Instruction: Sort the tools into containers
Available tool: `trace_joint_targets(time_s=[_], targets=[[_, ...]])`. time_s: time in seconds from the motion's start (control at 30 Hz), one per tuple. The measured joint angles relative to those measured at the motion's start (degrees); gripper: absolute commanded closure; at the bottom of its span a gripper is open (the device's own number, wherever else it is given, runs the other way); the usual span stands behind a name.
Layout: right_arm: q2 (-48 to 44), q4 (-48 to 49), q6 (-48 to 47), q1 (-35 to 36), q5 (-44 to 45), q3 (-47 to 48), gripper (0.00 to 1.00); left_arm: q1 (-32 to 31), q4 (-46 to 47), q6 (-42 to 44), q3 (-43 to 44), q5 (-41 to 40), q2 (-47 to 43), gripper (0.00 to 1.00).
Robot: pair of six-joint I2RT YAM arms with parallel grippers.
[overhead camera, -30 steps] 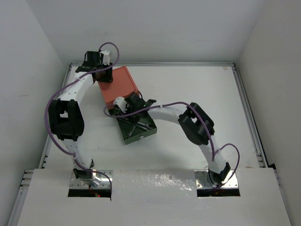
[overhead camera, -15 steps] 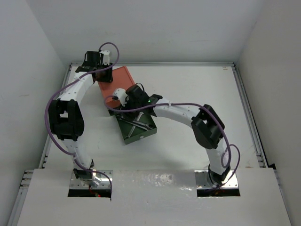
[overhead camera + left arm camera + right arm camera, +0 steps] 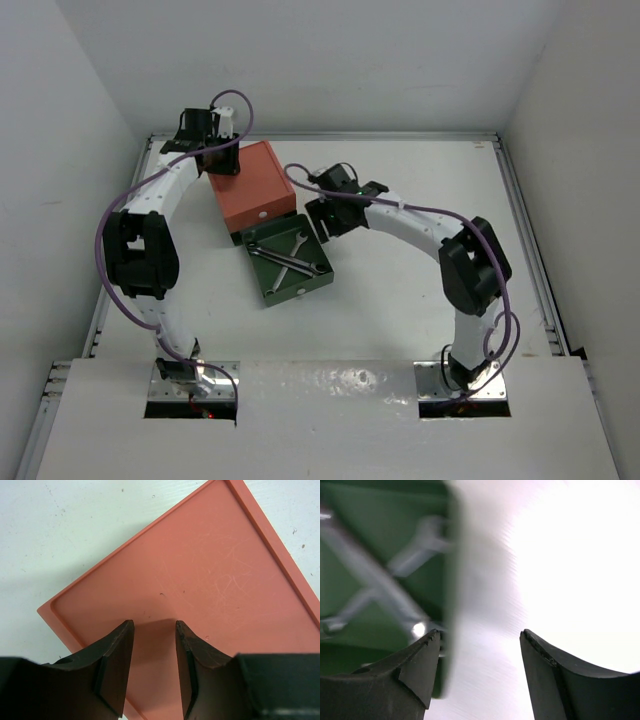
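The orange-red box stands at the back left, its upper drawer shut with a white knob. The dark green lower drawer is pulled out toward the front. Silver wrenches lie crossed inside it. They show blurred in the right wrist view. My left gripper is open with its tips just above the box's orange top, nothing between the fingers. My right gripper is open and empty just right of the green drawer's far corner. I see no hex key.
The green drawer's white knob faces the front. Purple cables loop along both arms. White walls and a metal rail border the white table.
My right gripper has pulled back from over the green drawer to the right and farther back, uncovering the wrenches. The left arm has not moved.
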Motion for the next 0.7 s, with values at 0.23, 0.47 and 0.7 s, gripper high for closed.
trace_joint_targets(time_s=[0.23, 0.47, 0.7], targets=[[0.81, -2.27, 1.22, -3.26, -2.21, -4.09, 0.56, 0.0, -0.48, 0.0, 0.15, 0.26, 0.02, 0.64], [0.98, -1.01, 1.36, -1.44, -2.99, -4.17, 0.61, 0.0, -0.48, 0.0, 0.15, 0.26, 0.02, 0.64], [0.68, 2.01, 0.26, -1.11, -3.37, -5.46, 0.6, 0.0, -0.46, 0.0, 0.15, 0.26, 0.02, 0.64]])
